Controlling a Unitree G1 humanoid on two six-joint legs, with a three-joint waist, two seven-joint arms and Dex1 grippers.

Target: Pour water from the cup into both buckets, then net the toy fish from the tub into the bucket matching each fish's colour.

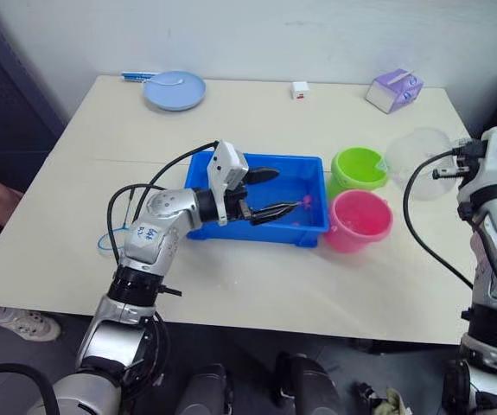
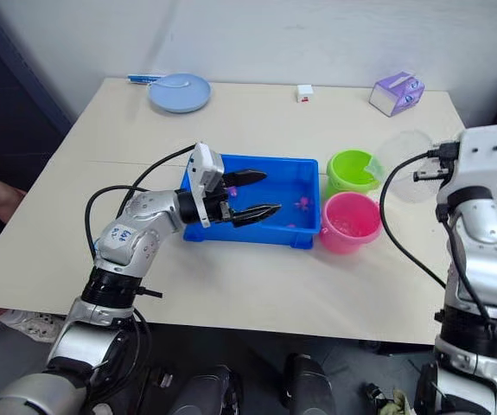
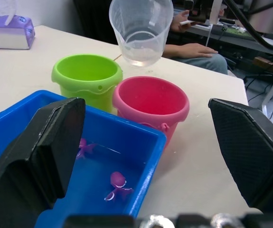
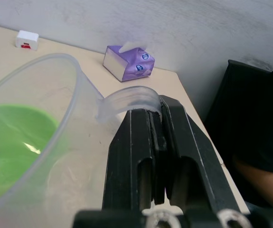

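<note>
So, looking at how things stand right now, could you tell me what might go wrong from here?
1. The right gripper pinches only the thin handle of the clear cup, nearly upright beside the green bucket; it could twist and spill onto the table.
2. The pink bucket touches the green one, so water may land in the wrong one.
3. The open left gripper hangs over the blue tub and could knock it.

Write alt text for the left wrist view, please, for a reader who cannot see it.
The open left gripper hangs over the blue tub, where two pink toy fish lie. Beyond stand a green bucket and a pink bucket, with the clear cup held above them.
</note>
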